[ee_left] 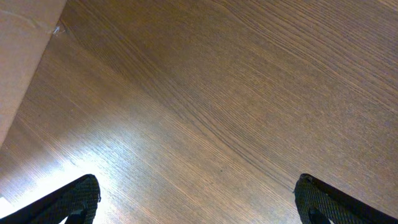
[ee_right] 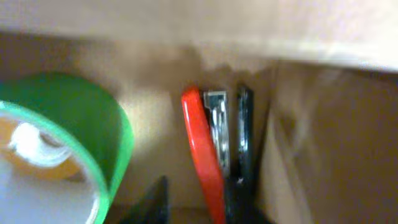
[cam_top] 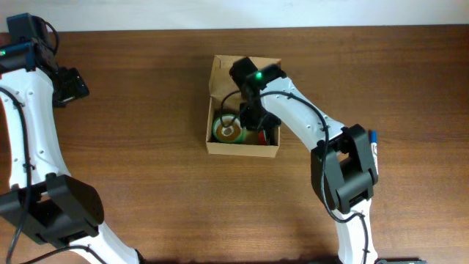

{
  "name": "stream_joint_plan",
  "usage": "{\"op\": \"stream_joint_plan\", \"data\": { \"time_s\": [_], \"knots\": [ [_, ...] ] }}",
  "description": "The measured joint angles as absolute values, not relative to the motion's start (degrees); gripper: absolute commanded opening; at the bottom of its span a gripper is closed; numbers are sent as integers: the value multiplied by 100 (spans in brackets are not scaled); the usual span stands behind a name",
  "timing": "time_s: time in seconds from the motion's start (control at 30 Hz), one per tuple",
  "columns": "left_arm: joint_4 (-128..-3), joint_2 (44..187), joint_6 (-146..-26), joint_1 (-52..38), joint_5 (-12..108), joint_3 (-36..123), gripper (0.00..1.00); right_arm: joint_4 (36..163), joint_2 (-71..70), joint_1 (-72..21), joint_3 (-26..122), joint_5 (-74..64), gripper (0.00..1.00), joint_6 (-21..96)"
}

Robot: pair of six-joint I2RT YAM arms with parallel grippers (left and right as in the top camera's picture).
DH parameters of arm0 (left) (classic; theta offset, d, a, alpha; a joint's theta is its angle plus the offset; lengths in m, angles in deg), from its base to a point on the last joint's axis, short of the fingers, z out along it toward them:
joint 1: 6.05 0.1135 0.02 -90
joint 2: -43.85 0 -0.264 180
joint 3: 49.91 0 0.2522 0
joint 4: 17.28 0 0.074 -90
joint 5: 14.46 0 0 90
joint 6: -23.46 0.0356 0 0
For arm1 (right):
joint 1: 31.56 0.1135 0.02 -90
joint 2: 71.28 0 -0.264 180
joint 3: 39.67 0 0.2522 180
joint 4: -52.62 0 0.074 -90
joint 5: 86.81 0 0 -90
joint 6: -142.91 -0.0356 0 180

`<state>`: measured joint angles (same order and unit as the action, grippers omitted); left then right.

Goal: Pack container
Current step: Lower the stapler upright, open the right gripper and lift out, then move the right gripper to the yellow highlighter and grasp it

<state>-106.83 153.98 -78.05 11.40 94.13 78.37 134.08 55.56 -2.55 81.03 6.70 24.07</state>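
Note:
The container [cam_top: 242, 151], a small tan cardboard box, stands open near the table's middle. In it lie a green tape roll [cam_top: 228, 130] [ee_right: 81, 124] and a red and black stapler [cam_top: 268, 136] [ee_right: 202, 149]. My right gripper [cam_top: 256, 123] [ee_right: 202, 208] reaches down into the box beside the roll. One dark finger [ee_right: 155, 199] shows a little left of the stapler, apart from it; the other finger shows in front of the stapler's near end. My left gripper [cam_top: 73, 84] [ee_left: 199, 202] hangs wide open over bare wood at the far left.
The box's flap lid [cam_top: 220, 70] stands up at its far side. A small blue object [cam_top: 374, 136] lies by the right arm's elbow. A pale surface [ee_left: 18, 62] borders the table beyond the left gripper.

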Motion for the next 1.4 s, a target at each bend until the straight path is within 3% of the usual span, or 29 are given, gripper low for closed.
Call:
{"op": "stream_joint_plan", "data": {
  "time_s": [0.37, 0.63, 0.77, 0.97, 1.2, 1.4],
  "knots": [
    [-10683, 15398, -7805, 1140, 9413, 7837, 100, 15100, 5552, -268, 10693, 1653, 8, 3030],
    [-10683, 15398, -7805, 1140, 9413, 7837, 100, 15790, 5309, -801, 10795, 1824, 5, 3218],
    [-10685, 15398, -7805, 1140, 9413, 7837, 100, 15812, 4717, -1593, 10236, 1815, 9, 3240],
    [-10683, 15398, -7805, 1140, 9411, 7837, 100, 15078, 2658, -2312, 8365, 1817, 15, 3406],
    [-10685, 15398, -7805, 1140, 9413, 7837, 100, 13998, -168, -2296, 5475, 1767, 43, 3929],
    [-10681, 15398, -7805, 1140, 9413, 7837, 100, 13375, -133, -2563, 4168, 1572, 52, 4346]
  ]
}}
